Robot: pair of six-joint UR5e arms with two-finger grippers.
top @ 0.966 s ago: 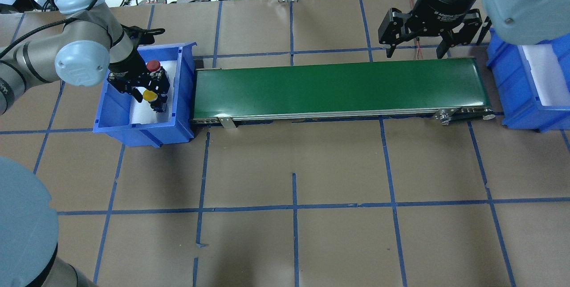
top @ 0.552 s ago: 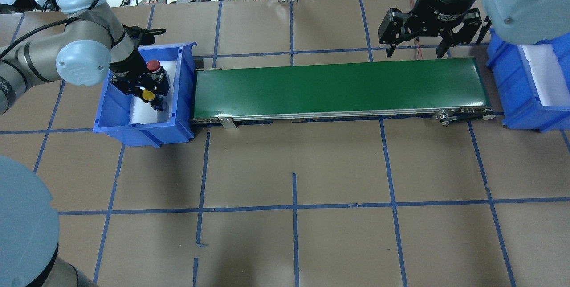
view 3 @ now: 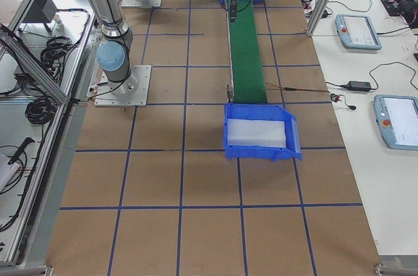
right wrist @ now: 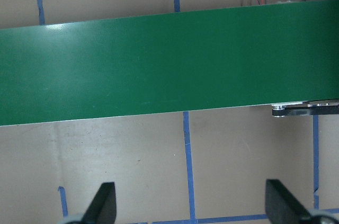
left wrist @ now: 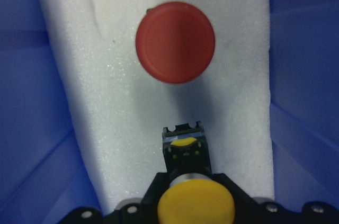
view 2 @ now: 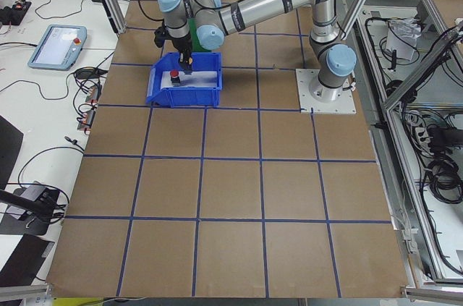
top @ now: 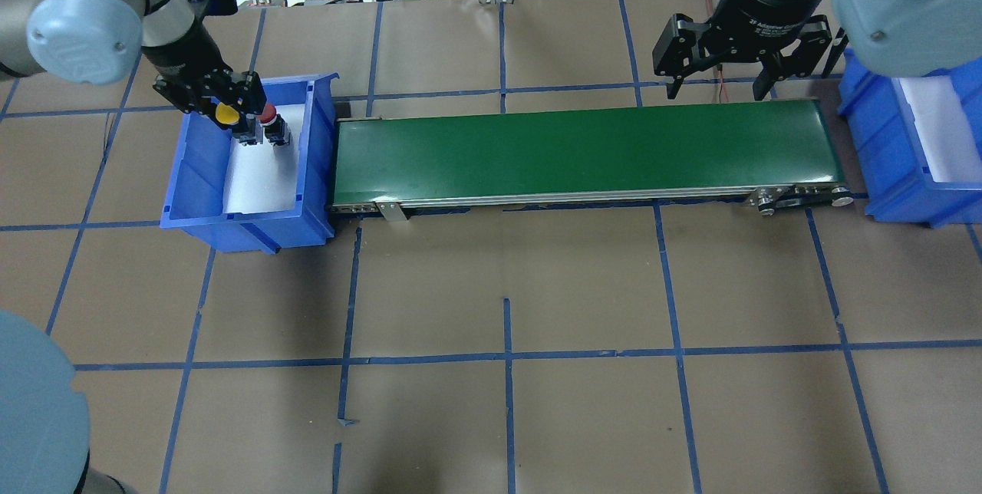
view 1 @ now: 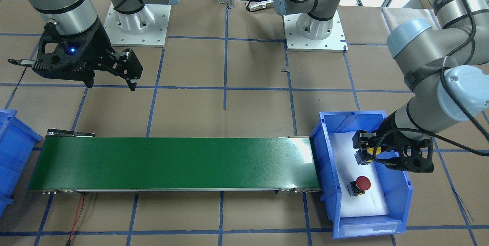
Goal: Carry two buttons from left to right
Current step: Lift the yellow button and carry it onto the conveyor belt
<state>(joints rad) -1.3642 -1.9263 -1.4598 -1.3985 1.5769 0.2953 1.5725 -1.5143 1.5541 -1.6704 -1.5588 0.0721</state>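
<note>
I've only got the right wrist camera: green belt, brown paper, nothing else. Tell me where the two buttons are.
Observer: The yellow button is clamped in the left gripper, above the blue bin at the left end of the belt.
Operator: Now the other one.
Observer: The red button sits on the white foam in that same bin, clear of the gripper.
Operator: Check my end.
Observer: The right bin has no button in it.
</note>
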